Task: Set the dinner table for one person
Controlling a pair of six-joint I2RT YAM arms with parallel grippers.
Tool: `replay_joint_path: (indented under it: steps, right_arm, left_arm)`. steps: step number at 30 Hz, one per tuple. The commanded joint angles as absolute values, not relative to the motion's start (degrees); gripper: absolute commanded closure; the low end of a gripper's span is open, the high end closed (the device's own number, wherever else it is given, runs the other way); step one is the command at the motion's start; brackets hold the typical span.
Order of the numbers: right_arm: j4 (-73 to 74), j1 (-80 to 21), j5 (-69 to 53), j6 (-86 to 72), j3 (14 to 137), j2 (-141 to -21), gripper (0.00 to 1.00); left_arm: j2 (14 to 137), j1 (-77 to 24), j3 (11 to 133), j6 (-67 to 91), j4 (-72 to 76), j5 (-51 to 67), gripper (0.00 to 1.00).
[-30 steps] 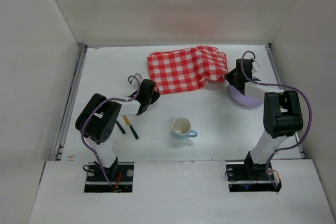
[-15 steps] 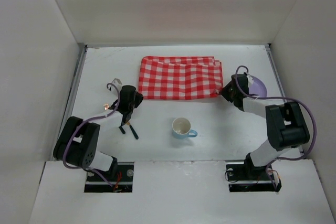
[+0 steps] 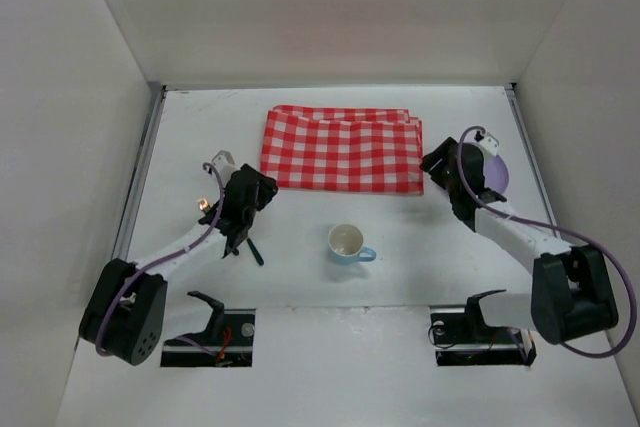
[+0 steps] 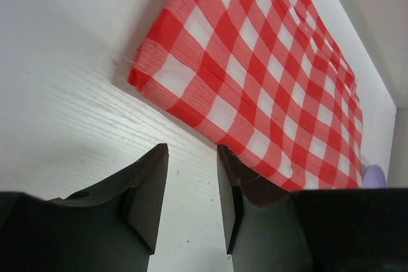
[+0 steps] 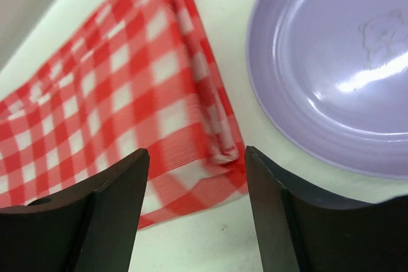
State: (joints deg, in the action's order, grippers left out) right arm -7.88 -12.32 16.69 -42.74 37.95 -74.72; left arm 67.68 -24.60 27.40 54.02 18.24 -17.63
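A red-and-white checked cloth (image 3: 340, 151) lies flat toward the back of the white dinner table (image 3: 400, 222). My left gripper (image 3: 250, 195) stands open just off the cloth's near left corner; in the left wrist view its jaws (image 4: 191, 160) frame bare table beside the cloth (image 4: 268, 74). My right gripper (image 3: 438, 163) is open at the near right corner, between the cloth and a purple plate (image 3: 492, 169). The right wrist view has the cloth corner (image 5: 210, 151) just beyond the open gripper (image 5: 194, 160), with the plate (image 5: 338, 74) to the right.
A light blue cup (image 3: 347, 243) stands near the table's middle front. Two dark-handled utensils (image 3: 253, 249) lie by the left gripper, partly covered by it. Metal rails (image 3: 140, 177) run along the table sides, with white walls all around.
The cloth, bunched and held a second ago, now lies spread flat. Both grippers have opened and let go of its near corners, and both arms have risen a little.
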Motion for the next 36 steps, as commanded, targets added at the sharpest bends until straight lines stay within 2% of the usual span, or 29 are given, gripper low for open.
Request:
replay_joint_path:
  steps: [1, 3, 5, 8, 10, 13, 20, 27, 29, 32, 36]
  right_arm:
    - [-6.1, -15.9, 24.8, -39.4, 37.2, -69.9, 0.31]
    - [-6.5, -17.8, 24.9, -38.9, 36.7, -68.2, 0.36]
    - [-8.6, -20.1, 21.5, -39.0, 37.0, -68.5, 0.47]
    - [-14.7, -22.4, 12.3, -40.9, 38.9, -74.9, 0.66]
    - [-18.8, -22.5, 9.5, -44.7, 39.6, -80.1, 0.75]
    - [-22.1, -21.1, 9.5, -49.6, 39.7, -86.5, 0.82]
    - [-18.8, -19.2, 10.0, -52.3, 40.6, -93.4, 0.86]
    - [-14.2, -19.2, 12.2, -51.1, 40.3, -89.2, 0.84]
    - [-15.0, -19.2, 12.0, -50.0, 39.0, -85.8, 0.77]
    - [-14.4, -19.6, 12.7, -47.3, 38.4, -78.5, 0.59]
    - [-8.4, -18.2, 15.7, -47.0, 37.7, -69.5, 0.44]
  left_arm:
    - [71.4, -25.6, 32.7, 51.1, 18.3, -18.8, 0.65]
    - [76.3, -25.0, 35.6, 50.2, 20.1, -17.8, 0.65]
    - [81.8, -23.9, 38.9, 49.8, 21.8, -16.0, 0.65]
    - [88.4, -21.7, 42.6, 50.6, 22.7, -14.9, 0.66]
    - [91.3, -20.6, 43.1, 51.7, 23.4, -15.3, 0.66]
    - [94.2, -18.9, 42.0, 54.0, 23.8, -14.8, 0.68]
    - [90.4, -18.1, 32.5, 57.2, 25.7, -15.2, 0.68]
    - [81.1, -18.6, 27.8, 56.7, 24.9, -15.5, 0.68]
    - [77.8, -18.7, 27.7, 56.2, 24.2, -15.5, 0.67]
    - [73.4, -19.5, 29.1, 53.6, 23.7, -14.9, 0.66]
    - [68.9, -23.0, 30.3, 50.6, 23.3, -15.0, 0.63]
